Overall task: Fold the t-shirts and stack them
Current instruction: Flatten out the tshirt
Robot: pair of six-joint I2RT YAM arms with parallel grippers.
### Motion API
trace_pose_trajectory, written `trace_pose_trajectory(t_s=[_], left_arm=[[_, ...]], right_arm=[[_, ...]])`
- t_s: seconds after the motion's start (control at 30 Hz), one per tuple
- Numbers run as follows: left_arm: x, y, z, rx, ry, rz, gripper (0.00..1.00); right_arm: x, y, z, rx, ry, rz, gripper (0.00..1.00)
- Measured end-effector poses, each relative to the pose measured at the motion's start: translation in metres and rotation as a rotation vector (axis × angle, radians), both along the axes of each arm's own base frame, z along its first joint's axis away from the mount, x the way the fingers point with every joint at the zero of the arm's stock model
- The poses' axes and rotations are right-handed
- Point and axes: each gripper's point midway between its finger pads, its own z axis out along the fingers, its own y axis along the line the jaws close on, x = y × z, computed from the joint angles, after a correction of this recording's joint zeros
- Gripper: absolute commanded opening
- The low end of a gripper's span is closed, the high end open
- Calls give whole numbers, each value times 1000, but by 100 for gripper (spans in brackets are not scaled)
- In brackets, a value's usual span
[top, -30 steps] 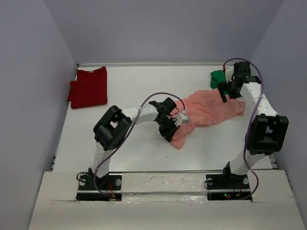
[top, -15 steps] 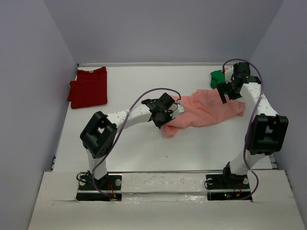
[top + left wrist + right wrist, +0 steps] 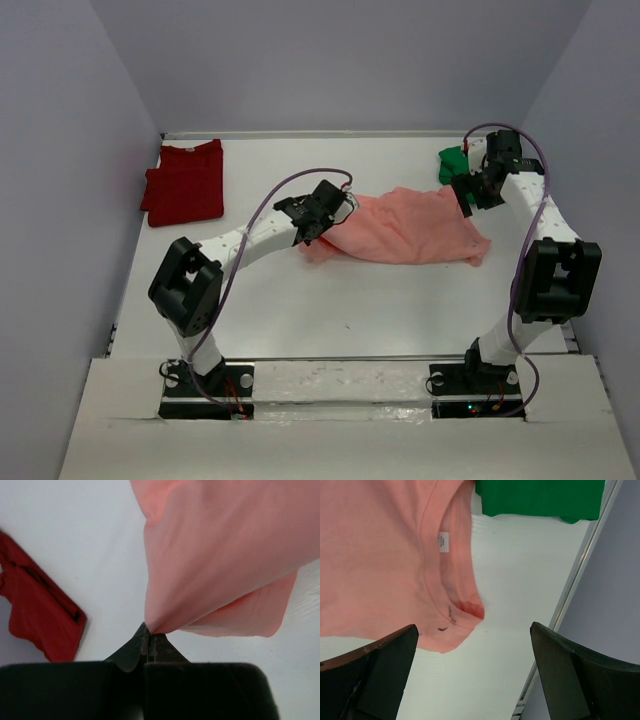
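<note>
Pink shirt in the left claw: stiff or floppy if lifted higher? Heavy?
Probably floppy: the pink shirt hangs in a cone of folds from the shut left claw. Likely light, as a tiny pinch carries that edge. Dragged over the table, it would probably slide along, still spread out.

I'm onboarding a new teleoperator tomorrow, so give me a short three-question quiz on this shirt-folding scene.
1. True or false: the left gripper is shut on an edge of the salmon-pink t-shirt.
2. Fill in: the right gripper, near the green t-shirt, is ___ and holds nothing.
3. Which t-shirt lies at the far left of the table, away from both arms?
A. green t-shirt
B. dark red t-shirt
C. salmon-pink t-shirt

Key: 1 true; 2 open; 3 B.
</note>
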Motion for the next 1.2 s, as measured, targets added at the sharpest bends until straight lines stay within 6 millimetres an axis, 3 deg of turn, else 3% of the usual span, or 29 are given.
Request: trace_pose_trajectory(t_s=[0.33,0.5,0.7,0.9,1.2], left_arm=[[3,58,5,240,-148,98,0],[1,75,6,318,-195,126,0],[0,84,7,343,-227,146,0],[1,86,10,339,-247,158,0],[-1,90,8,339,-248,163,0]], right_arm=[[-12,11,-7,56,56,30,99],[-28,25,-28,125,143,75,95],[-73,53,-66,271,360,154,83],[-101,74,-81,394,486,200,77],[-108,79,-84,425,520,208,77]])
